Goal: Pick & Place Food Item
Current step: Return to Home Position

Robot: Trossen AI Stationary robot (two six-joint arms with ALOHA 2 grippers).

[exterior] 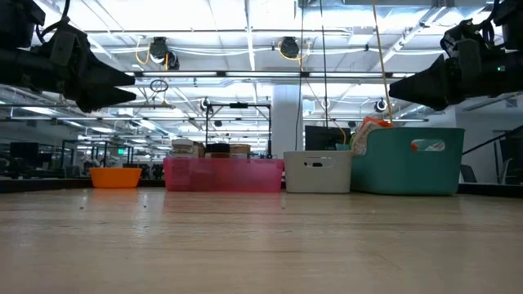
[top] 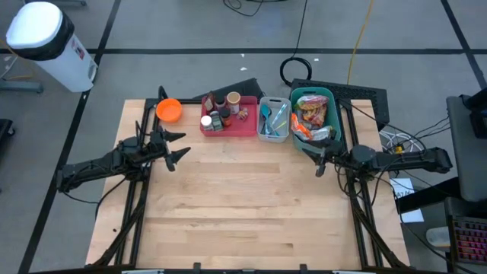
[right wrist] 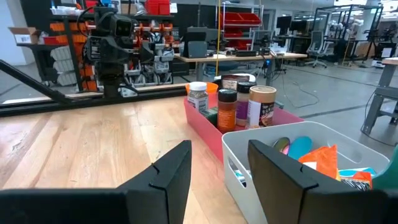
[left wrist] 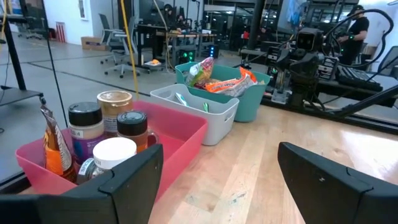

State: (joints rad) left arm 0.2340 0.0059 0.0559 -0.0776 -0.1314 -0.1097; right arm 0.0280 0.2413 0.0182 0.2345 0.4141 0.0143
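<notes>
While spoons (top: 268, 116) lie in the white bin (top: 274, 139) upper-centre, left gripper (top: 183, 146) hangs spread and right gripper (top: 313, 158) part shut, both empty. Spoons are likely light, stiff, slick, so pinch mid-handle.

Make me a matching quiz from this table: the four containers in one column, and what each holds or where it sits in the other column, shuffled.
Column one:
1. orange bowl
2. pink tray
3. white bin
4. teal bin

Column two:
A. holds spoons
B. holds snack packets
C. stands at the left arm's end of the row
D. holds jars and bottles

Pairs: 1-C, 2-D, 3-A, 4-B.
</notes>
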